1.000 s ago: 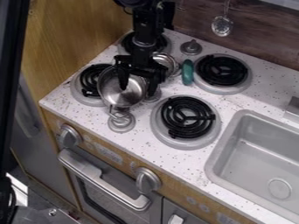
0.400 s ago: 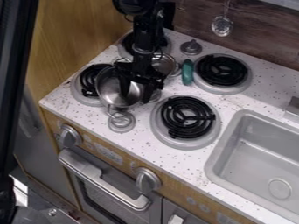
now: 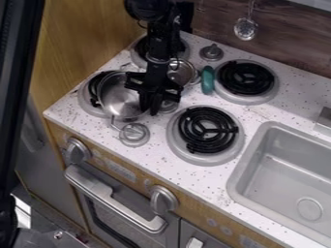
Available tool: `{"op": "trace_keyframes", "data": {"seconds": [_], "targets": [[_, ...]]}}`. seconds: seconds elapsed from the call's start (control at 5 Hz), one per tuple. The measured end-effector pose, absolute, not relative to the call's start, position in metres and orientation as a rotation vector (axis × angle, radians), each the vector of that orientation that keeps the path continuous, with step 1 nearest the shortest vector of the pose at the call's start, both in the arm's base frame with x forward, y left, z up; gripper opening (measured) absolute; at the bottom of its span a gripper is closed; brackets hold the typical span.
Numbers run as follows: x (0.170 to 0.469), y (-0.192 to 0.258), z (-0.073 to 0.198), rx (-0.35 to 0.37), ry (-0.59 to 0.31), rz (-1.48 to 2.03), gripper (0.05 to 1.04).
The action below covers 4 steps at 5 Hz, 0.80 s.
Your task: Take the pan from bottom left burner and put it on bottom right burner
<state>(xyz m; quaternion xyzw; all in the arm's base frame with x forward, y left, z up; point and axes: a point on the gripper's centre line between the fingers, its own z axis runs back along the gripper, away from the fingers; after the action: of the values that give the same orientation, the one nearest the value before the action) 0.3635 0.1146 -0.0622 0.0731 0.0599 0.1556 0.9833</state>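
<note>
Speckled worktop (image 3: 205,181) in front of the tool (image 3: 150,107). Bottom right burner (image 3: 207,135) to the tool's right: placing yet to do. Just left of the tool, the pan (image 3: 123,100), partly over the bottom left burner (image 3: 86,102); fingers close together, apparently pinching its rim. Grasp probably made, carry remaining. Pinched edge masked by the tool; whether lifted or resting, hard to tell. Behind the tool, another metal vessel (image 3: 182,72), partly covered.

Toy kitchen: stove burners (image 3: 206,130), sink (image 3: 291,169), oven door (image 3: 116,201)
</note>
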Motion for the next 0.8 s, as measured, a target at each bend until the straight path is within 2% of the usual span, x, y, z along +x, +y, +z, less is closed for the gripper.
{"op": "trace_keyframes", "data": {"seconds": [0.4,0.8], "targets": [[0.371,0.1,-0.03,0.127,0.011,0.291,0.066],[0.354,0.045,-0.02,0.13,-0.005,0.172,0.062]]}}
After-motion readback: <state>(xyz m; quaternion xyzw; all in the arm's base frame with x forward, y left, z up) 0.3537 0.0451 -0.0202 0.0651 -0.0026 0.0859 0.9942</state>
